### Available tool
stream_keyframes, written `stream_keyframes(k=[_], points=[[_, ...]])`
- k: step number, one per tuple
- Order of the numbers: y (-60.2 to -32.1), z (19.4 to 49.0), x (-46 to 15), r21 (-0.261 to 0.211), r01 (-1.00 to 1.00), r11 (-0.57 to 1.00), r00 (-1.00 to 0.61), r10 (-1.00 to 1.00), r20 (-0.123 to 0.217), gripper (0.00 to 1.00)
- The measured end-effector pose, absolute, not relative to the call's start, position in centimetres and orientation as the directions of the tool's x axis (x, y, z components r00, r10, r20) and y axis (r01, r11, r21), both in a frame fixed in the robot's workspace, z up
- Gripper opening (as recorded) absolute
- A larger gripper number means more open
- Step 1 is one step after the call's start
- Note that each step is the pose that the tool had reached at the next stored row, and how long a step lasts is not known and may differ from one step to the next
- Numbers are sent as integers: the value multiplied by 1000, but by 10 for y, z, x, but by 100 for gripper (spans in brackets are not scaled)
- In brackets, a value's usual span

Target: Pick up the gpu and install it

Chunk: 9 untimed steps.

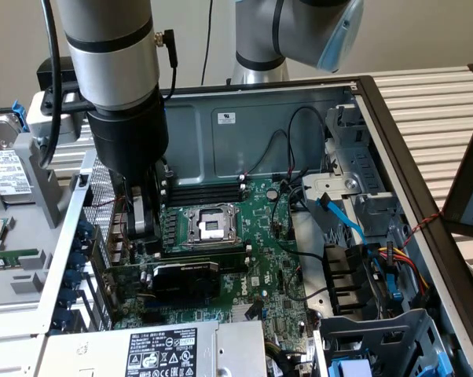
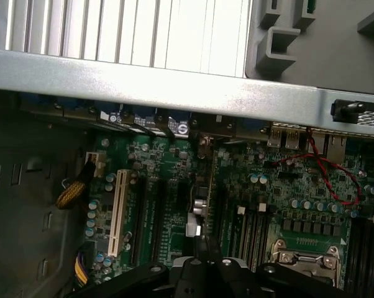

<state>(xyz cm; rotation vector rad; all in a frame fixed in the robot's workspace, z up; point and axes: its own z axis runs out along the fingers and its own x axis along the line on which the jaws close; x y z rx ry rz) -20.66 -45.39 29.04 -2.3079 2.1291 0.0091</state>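
Open grey metal computer case [image 1: 299, 126] contains a large green motherboard [image 1: 252, 259] with a silver CPU socket [image 1: 209, 228]. Blue flat data cable [image 1: 342, 220] runs near drive bays. White expansion slot [image 2: 118, 214] sits vacant.

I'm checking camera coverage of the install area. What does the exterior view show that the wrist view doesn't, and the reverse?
Exterior view alone: the power supply label, blue SATA cables and the robot arm reaching into the case.

Wrist view alone: the white PCI slot, a red wire loop and the yellow-sleeved cable.

Both share: the green motherboard, its CPU socket, the gpu and the case's metal edge.
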Motion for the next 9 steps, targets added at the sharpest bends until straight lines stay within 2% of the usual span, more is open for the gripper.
stream_keyframes(k=[9], points=[[-454,290,-200,3,-997,-80,80,-997,-5,11]])
